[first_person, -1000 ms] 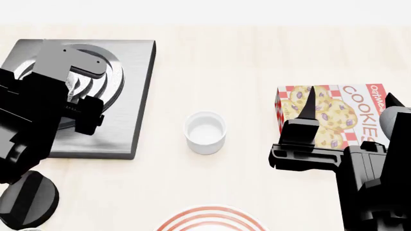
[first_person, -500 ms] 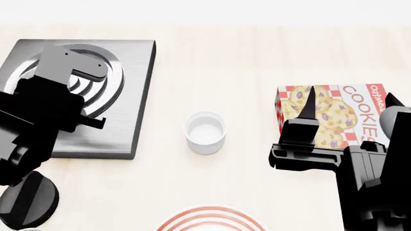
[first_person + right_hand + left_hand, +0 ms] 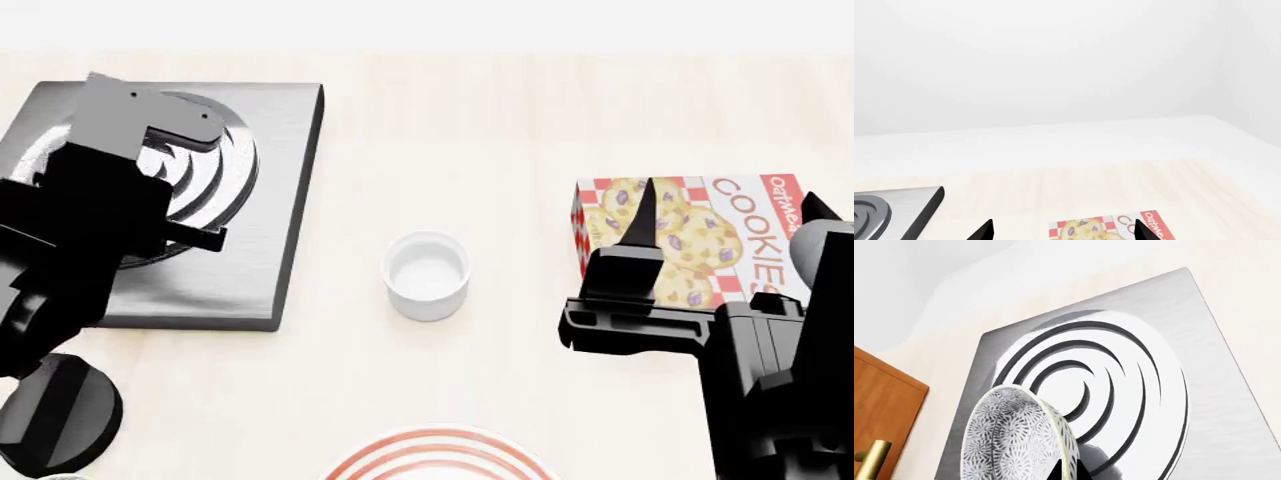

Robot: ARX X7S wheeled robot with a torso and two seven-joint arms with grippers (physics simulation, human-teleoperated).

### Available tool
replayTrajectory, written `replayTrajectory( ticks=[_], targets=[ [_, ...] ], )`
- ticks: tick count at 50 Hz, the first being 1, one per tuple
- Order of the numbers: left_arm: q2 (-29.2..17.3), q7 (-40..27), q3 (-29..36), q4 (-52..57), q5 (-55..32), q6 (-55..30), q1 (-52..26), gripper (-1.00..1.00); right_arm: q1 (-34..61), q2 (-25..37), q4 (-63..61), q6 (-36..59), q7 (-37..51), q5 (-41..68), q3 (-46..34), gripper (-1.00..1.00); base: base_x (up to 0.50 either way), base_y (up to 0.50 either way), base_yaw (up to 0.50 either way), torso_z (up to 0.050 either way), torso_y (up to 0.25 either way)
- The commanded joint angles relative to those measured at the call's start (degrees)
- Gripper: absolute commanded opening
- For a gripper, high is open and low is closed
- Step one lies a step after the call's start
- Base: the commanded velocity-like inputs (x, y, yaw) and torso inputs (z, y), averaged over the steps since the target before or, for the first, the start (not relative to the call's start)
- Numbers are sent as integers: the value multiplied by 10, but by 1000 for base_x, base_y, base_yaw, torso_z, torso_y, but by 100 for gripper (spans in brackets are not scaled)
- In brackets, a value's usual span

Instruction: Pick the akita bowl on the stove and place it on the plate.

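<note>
The akita bowl (image 3: 1017,440), white with a dense grey-black floral pattern, hangs tilted just over the stove (image 3: 1134,390), casting a shadow on its black rings. My left gripper (image 3: 1067,471) is shut on the bowl's rim, one black fingertip on each side of the wall. In the head view my left arm (image 3: 94,220) covers the bowl above the stove (image 3: 274,200) at the far left. The plate (image 3: 441,458), white with red rings, shows only its far edge at the near side. My right gripper (image 3: 727,215) (image 3: 1064,231) hovers open over the cookie box, holding nothing.
A small plain white cup (image 3: 427,275) stands between the stove and the plate. A red-checked cookie box (image 3: 727,240) (image 3: 1111,227) lies at the right. The round black knob (image 3: 60,415) sits near the stove's front left corner. A wooden door (image 3: 881,405) stands beyond the counter.
My left arm has shifted toward the far side of the stove and its wrist has turned a little. The right arm, cup and box have not moved.
</note>
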Motion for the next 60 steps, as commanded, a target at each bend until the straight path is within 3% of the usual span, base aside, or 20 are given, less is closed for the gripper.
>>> replayTrajectory(
  ticks=[1, 6, 15, 24, 32, 40, 50, 60],
  targets=[
    [-7, 2, -31, 47, -8, 28, -35, -100, 0, 2, 1, -2, 3, 4, -1, 100, 0, 0, 0, 0, 0],
    [-49, 64, 2, 192, -20, 31, -53, -100, -6, 4, 5, -13, 1, 0, -5, 100, 0, 0, 0, 0, 0],
    [-108, 110, 48, 385, -24, 19, -72, -100, -4, 6, 5, -11, 6, 5, -4, 100, 0, 0, 0, 0, 0],
    [-209, 205, 108, 633, -37, 49, -86, -100, -2, 7, 4, -9, 10, 10, -3, 100, 0, 0, 0, 0, 0],
    [-296, 303, 146, 776, -51, 97, -94, -100, -1, 8, 4, -8, 14, 13, -4, 100, 0, 0, 0, 0, 0],
    [-341, 327, 150, 841, -72, 103, -81, -100, -4, 11, 7, -15, 14, 13, -6, 100, 0, 0, 0, 0, 0],
    [-412, 375, 227, 918, 6, 157, -45, -100, -7, 13, 9, -21, 15, 14, -9, 100, 0, 0, 0, 0, 0],
    [-447, 395, 274, 956, 46, 167, -28, -100, -4, 13, 6, -16, 21, 21, -7, 100, 0, 0, 0, 0, 2]
  ],
)
